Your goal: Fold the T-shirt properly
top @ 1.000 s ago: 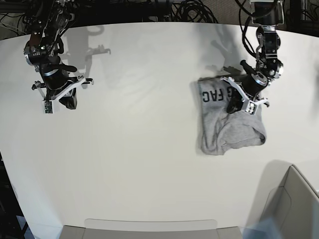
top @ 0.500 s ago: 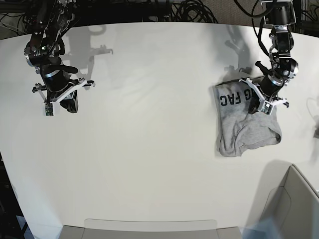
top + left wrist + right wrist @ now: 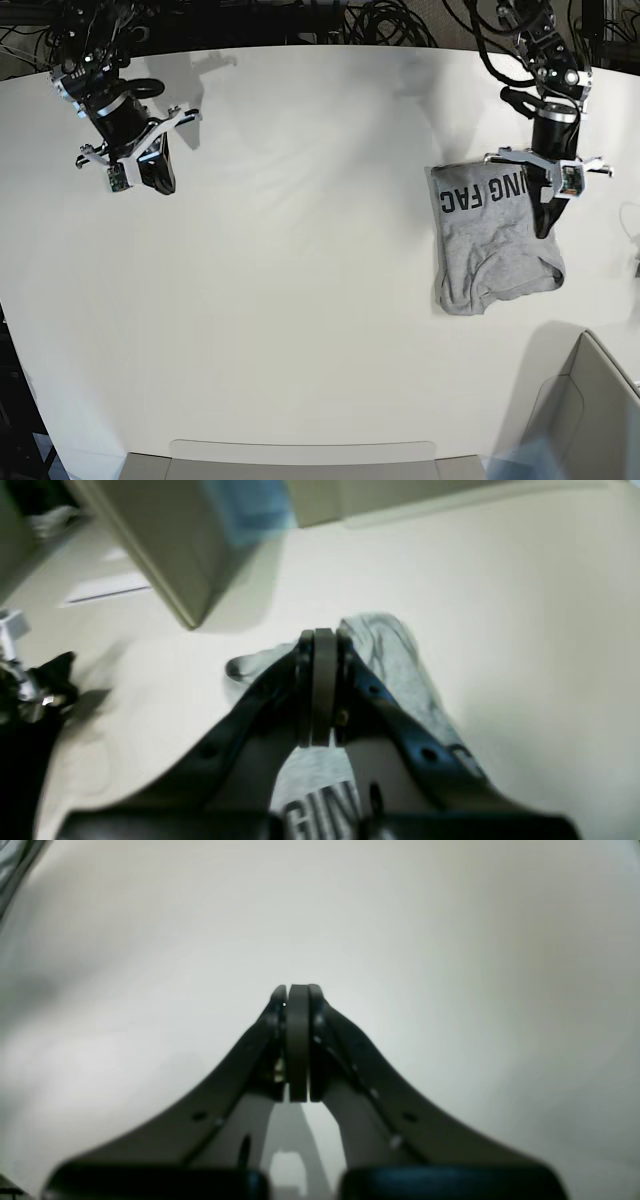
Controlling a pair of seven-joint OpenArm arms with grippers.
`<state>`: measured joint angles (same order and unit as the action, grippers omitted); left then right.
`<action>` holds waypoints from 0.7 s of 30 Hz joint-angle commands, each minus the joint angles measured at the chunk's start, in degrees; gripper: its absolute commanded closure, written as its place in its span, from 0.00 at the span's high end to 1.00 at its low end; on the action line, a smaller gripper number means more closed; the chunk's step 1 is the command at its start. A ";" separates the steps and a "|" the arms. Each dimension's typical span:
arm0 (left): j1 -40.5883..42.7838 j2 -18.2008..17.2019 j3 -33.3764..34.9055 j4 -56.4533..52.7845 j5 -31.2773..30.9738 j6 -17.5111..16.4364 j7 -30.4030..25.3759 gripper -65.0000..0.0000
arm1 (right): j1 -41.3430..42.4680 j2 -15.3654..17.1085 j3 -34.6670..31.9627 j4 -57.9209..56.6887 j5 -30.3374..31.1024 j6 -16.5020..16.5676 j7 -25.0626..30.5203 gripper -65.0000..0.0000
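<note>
Where folded — T-shirt (image 3: 495,245) lettering "NG FAC"

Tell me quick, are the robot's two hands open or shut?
Left gripper: shut, holding nothing, over the T-shirt.
Right gripper: shut, holding nothing.

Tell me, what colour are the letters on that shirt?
Black block letters on the light heather-grey cotton T-shirt, clearest in the base view.
</note>
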<state>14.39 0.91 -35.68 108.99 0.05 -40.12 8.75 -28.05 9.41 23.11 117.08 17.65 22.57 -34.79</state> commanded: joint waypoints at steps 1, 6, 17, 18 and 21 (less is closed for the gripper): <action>0.86 1.51 -1.46 1.74 -0.80 0.12 -1.50 0.00 | -1.35 0.30 -0.92 1.21 0.77 0.60 3.18 0.00; 3.94 7.49 -9.64 3.05 -0.80 0.12 -1.50 0.00 | -8.74 -0.40 -4.61 1.21 -4.33 0.51 8.46 0.00; 17.04 7.49 -15.88 -0.11 -10.82 0.12 -1.41 0.00 | -19.81 -5.23 -8.21 1.12 -12.33 0.60 16.81 0.00; 17.91 7.49 -16.05 -1.08 -11.79 0.12 -1.41 0.00 | -20.08 -5.23 -8.92 1.12 -12.33 0.60 16.90 0.00; 20.64 7.49 -16.32 -2.92 -13.72 0.12 -1.59 0.00 | -22.01 -5.06 -10.06 1.12 -12.33 0.60 16.90 0.00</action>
<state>34.24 8.27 -51.44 104.97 -12.29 -40.12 8.93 -49.32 3.95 12.69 117.23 4.99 23.38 -19.03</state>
